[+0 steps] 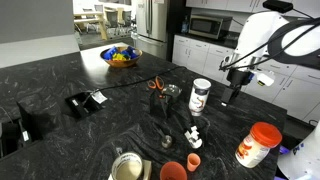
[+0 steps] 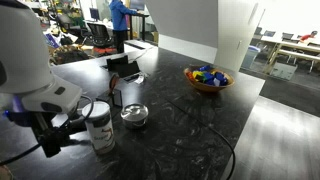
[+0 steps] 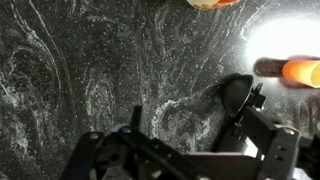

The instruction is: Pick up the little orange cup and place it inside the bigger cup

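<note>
The little orange cup (image 1: 193, 160) stands upright near the counter's front edge. The bigger orange-red cup (image 1: 173, 171) is just beside it, partly cut off by the frame's bottom. My gripper (image 1: 237, 90) hangs above the black marbled counter, far from both cups and past a white jar with a light lid (image 1: 201, 95). It also shows low in an exterior view (image 2: 55, 140), next to that jar (image 2: 98, 128). In the wrist view the gripper (image 3: 188, 110) is open and empty over bare counter. A glaring orange object (image 3: 300, 72) at the right edge cannot be identified.
A white jar with an orange lid (image 1: 258, 145) stands at the front. A metal cup (image 1: 127, 168), a small white piece (image 1: 193, 132), orange-handled scissors (image 1: 156, 85), a metal bowl (image 2: 134, 115) and a toy-filled bowl (image 1: 121, 57) share the counter, along with black devices (image 1: 85, 100).
</note>
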